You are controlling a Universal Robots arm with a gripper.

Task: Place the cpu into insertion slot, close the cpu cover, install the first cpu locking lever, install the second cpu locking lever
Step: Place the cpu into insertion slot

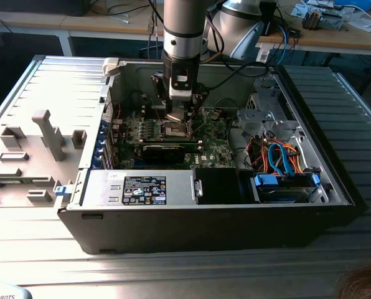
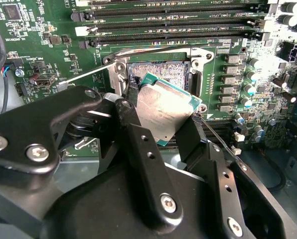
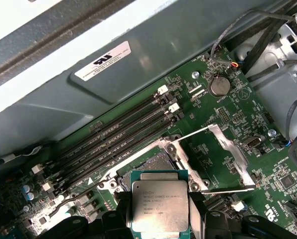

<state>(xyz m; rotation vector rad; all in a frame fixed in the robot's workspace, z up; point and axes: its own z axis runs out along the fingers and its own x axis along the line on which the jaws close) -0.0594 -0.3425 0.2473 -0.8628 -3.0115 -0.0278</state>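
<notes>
**Hand** [image 2: 157,118]. Mine: black, two fingers [image 2: 138,149], drawn in to the width of the chip and clamped on two of its opposite edges. In the exterior view it hangs straight down inside the open computer case [image 1: 210,232], over the middle of the green board [image 1: 216,149].

**Chip** [image 3: 160,205]. Small flat square with a silver-grey metal top, faint print and a green edge round the metal. I hold it just over one edge of the socket [image 3: 149,164], and it is not seated. In the second wrist view it sits tilted against the board. I cannot tell whether a corner touches the socket.

**Socket.** Square with a metal rim. Its dull speckled contact field lies bare at the centre.

**Cover frame** [image 3: 232,152]. Thin grey metal with a large square window, swung open and lying off to one side of the socket. Thin wire levers [image 2: 63,85] stand free beside the rim, unlatched.

**Surroundings.**
- Long black memory slots [image 3: 121,132] lie between the socket and the case's grey wall.
- A coin battery [image 3: 219,85] sits beyond the cover frame.
- A long black card [image 1: 168,148] lies just on the near side of the socket.
- A grey labelled box [image 1: 142,187] runs along the case's near wall.
- Orange and blue cables [image 1: 279,156] are bundled at the exterior view's right.
- A grey moulded tray [image 1: 36,143] rests on the worktop [image 1: 185,265] at the exterior view's left.
</notes>
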